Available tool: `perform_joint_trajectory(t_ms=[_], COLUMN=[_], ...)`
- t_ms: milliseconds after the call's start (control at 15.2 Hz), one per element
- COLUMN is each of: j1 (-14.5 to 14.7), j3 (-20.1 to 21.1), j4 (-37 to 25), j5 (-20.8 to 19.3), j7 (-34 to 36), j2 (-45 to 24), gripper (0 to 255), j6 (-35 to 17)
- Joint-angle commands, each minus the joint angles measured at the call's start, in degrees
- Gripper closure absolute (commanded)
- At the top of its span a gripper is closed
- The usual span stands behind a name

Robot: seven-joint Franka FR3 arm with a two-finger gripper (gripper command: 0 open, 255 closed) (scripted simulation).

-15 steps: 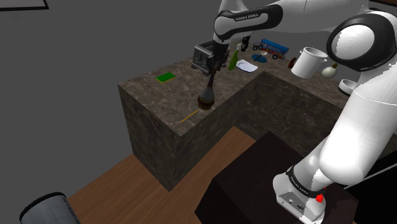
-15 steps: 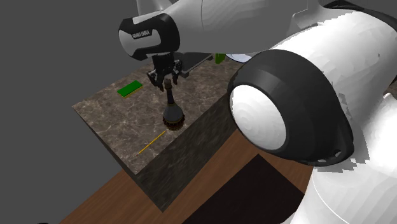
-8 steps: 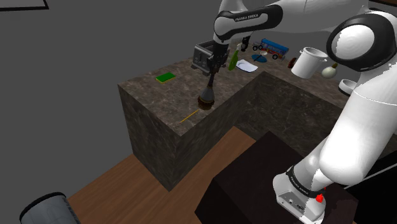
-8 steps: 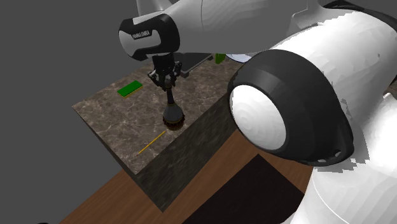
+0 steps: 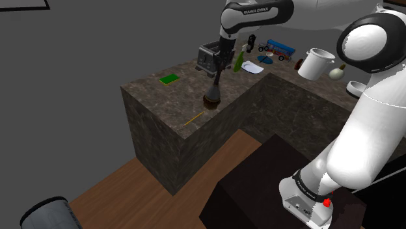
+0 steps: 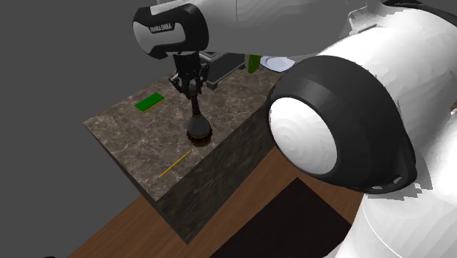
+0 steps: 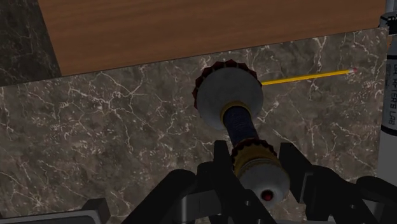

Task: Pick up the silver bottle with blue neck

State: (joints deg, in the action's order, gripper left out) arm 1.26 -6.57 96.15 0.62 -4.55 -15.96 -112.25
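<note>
Nearest in the shoulder view we saw wood floor (image 5: pixel 130 185), then the dark marbled counter (image 5: pixel 172 97). A yellow pencil (image 5: pixel 193 118) lay near its front edge. Just beyond it the bottle (image 5: pixel 213 96) stood upright, with a grey round body and a blue neck, close to the counter's right edge in that view. The gripper (image 5: pixel 219 67) hung above, fingers clamped on the bottle's capped top. We could not tell if the base touched the counter. Farther left lay a green card (image 5: pixel 169 79); farthest were a toaster (image 5: pixel 208 57) and a white mug (image 5: pixel 315 63).

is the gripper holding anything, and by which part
The gripper holds the bottle at the top of its neck, jaws shut on the gold collar.
</note>
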Motion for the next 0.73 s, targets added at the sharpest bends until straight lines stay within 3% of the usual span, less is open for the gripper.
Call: perform_joint_trajectory(t_ms=[0, 660], j1=[0.1, 0.1], j3=[0.0, 0.0], j4=[-1.0, -6.2], j5=[-0.1, -0.2], j7=[0.2, 0.2], j2=[0.4, 1.2], gripper=[255, 255], j6=[1.4, 7.4])
